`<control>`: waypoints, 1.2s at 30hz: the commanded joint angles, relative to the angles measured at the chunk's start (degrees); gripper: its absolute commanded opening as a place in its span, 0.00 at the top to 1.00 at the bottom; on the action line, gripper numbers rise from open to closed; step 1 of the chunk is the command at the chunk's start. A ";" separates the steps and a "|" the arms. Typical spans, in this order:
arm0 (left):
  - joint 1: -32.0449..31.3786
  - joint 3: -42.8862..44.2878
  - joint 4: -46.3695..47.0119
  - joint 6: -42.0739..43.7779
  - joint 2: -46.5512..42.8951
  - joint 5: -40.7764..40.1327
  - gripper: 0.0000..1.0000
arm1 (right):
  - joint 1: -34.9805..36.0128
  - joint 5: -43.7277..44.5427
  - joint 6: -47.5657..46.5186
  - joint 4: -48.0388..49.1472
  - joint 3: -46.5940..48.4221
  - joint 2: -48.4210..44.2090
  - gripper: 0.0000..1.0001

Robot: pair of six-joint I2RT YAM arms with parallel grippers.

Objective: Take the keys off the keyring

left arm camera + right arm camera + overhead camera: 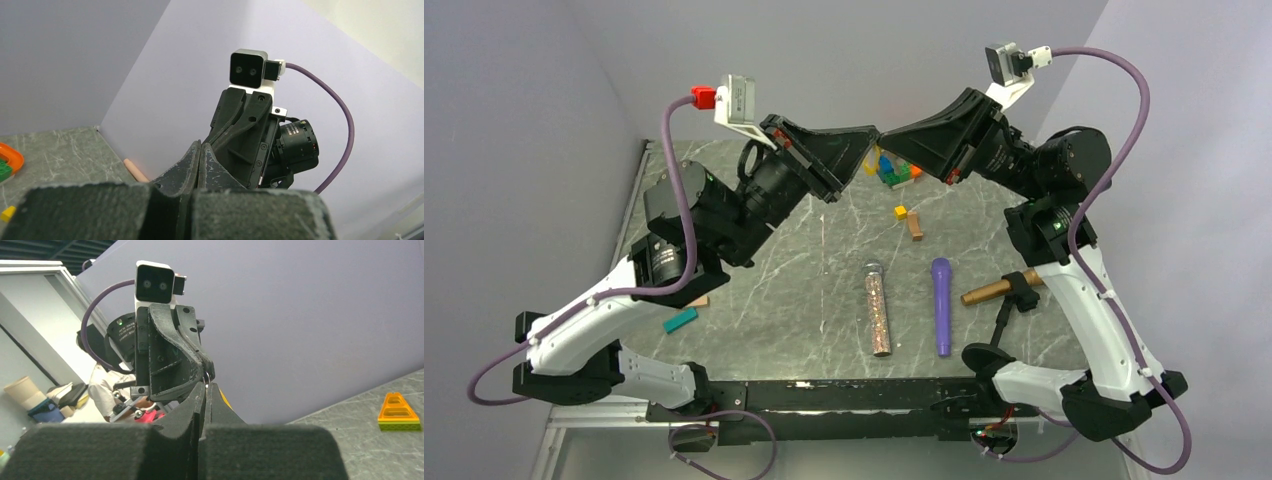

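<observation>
Near edge: tube [876,310] and pen [940,305] lie idle on the table [774,300]. Upper centre, left gripper [862,162] and right gripper [884,140] meet tip to tip in mid-air, both with jaws pressed together. We read this as a pull-apart pose. Key [224,400]: thin yellow sliver at the tips. We can't tell which side pinches it.

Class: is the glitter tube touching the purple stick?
Apart. The top view shows a strip of bare table between the glitter tube and the purple stick.
</observation>
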 commanded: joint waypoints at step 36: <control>23.03 -11.64 -28.76 11.57 -18.99 33.06 0.10 | -0.33 14.71 -23.48 -38.54 0.87 -0.36 1.00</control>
